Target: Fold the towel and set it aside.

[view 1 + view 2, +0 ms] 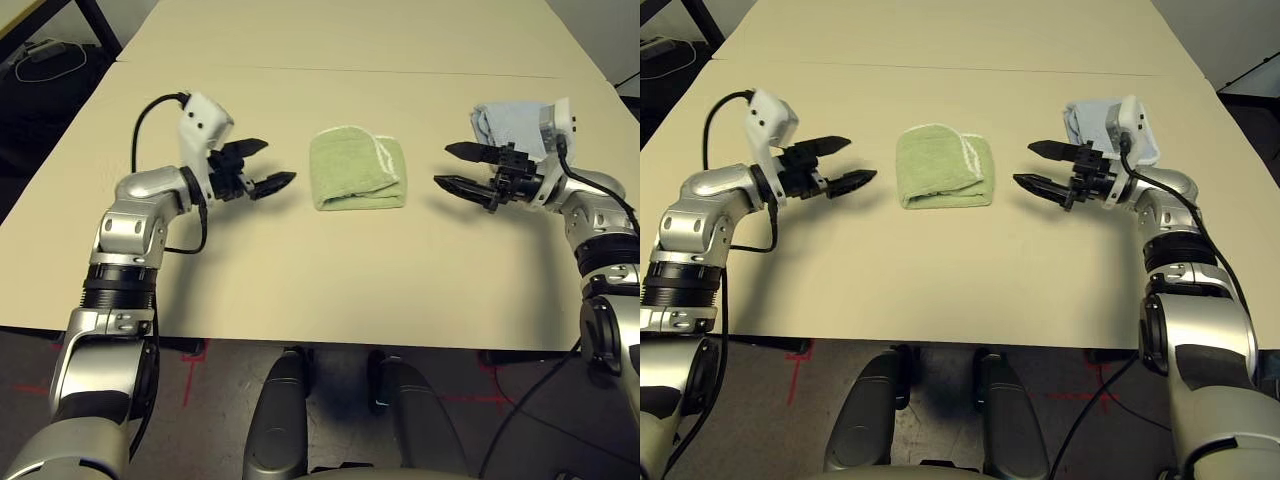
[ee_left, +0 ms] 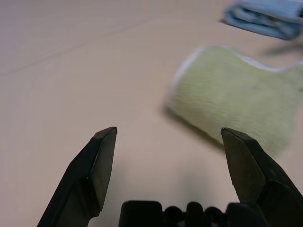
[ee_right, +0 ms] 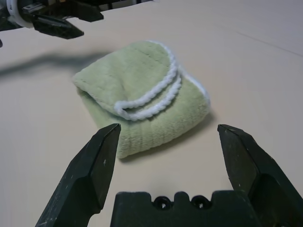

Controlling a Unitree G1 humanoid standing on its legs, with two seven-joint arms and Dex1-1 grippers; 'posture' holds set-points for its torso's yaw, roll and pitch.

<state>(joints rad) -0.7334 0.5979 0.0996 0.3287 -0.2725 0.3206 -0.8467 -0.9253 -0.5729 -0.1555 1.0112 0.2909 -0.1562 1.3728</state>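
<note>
In the left eye view, green towel [image 1: 350, 172] lying folded in a compact bundle mid-bench [image 1: 300, 290], between left gripper [image 1: 268, 165] and right gripper [image 1: 440, 167], touching neither. Probably at the end of folding, with setting aside left to do; next, likely a careful grip and a sideways move without opening the layers. Both forearms reaching forward, wrists turned inward, jaws pointing at the towel from either side. Blue cloth [image 1: 512, 126] near the right wrist. In the left wrist view, jaws wide apart, clamped on nothing, towel just beyond. In the right wrist view, jaws likewise spread and empty, with the white edging [image 3: 158, 94] curving over the top fold.
</note>
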